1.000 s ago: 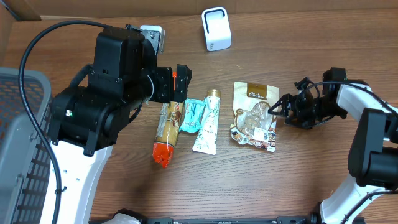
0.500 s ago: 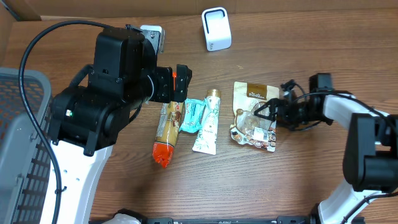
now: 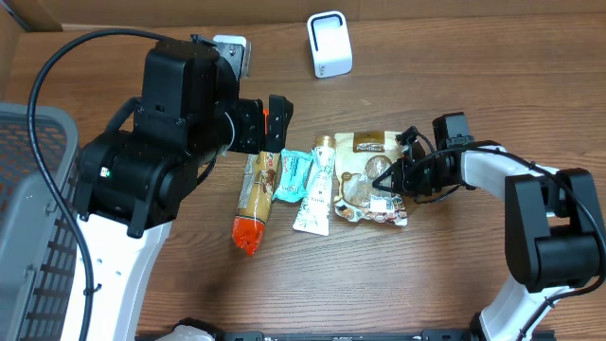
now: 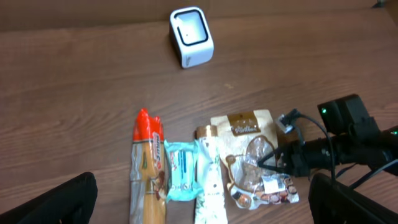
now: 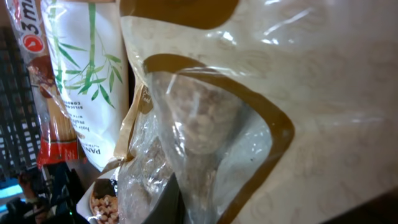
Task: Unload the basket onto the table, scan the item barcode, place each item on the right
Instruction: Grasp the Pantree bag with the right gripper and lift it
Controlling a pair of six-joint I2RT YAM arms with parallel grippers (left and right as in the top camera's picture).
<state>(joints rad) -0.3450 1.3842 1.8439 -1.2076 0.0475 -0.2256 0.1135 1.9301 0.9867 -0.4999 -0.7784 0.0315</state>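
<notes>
The brown wooden surface (image 3: 473, 85) lies bare beyond the right hand (image 3: 383, 179), which pinches the tan clear-windowed plastic pouch (image 3: 365, 145); the left hand (image 4: 202, 180) stands wide.

Overhead looks down; right wrist sits close (sharing the pouch (image 3: 360, 175)).

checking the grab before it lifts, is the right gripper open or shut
Shut: the right gripper pinches the brown pouch, fingertips together in the overhead view.
</notes>
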